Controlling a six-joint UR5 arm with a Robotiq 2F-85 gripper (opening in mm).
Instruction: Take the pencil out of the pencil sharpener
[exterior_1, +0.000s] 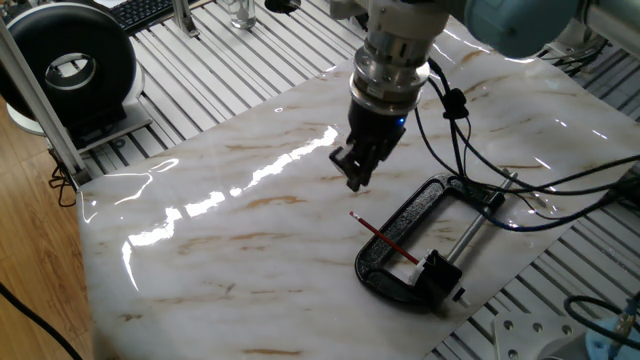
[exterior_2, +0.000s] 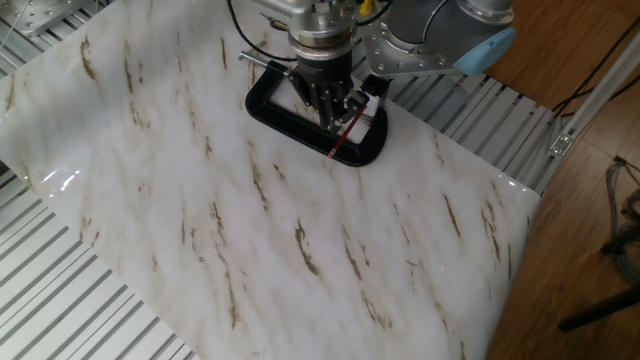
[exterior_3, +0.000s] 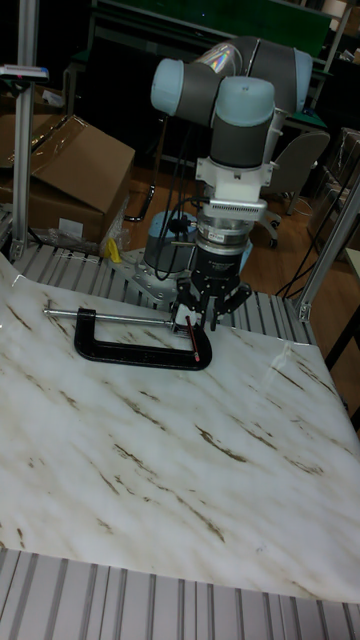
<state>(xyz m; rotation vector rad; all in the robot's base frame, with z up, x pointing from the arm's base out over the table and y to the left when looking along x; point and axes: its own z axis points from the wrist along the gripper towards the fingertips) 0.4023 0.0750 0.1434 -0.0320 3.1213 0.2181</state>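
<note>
A thin red pencil (exterior_1: 385, 238) lies slanted across the black C-clamp (exterior_1: 395, 225), its far end stuck in the small white pencil sharpener (exterior_1: 441, 270) at the clamp's screw end. My gripper (exterior_1: 357, 172) hangs above the marble sheet, above the pencil's free tip, touching nothing. In the other fixed view my gripper (exterior_2: 335, 108) overlaps the clamp frame (exterior_2: 290, 122), with the pencil (exterior_2: 345, 135) and the white sharpener (exterior_2: 371, 103) just right of it. The tall fixed view shows my gripper (exterior_3: 212, 312) with fingers spread open over the pencil (exterior_3: 196, 346).
The clamp's silver screw rod (exterior_1: 478, 222) and the arm's black cables (exterior_1: 470, 150) lie near the sheet's right edge. A black round device (exterior_1: 72, 66) stands at the back left. A cardboard box (exterior_3: 70, 170) sits behind the table.
</note>
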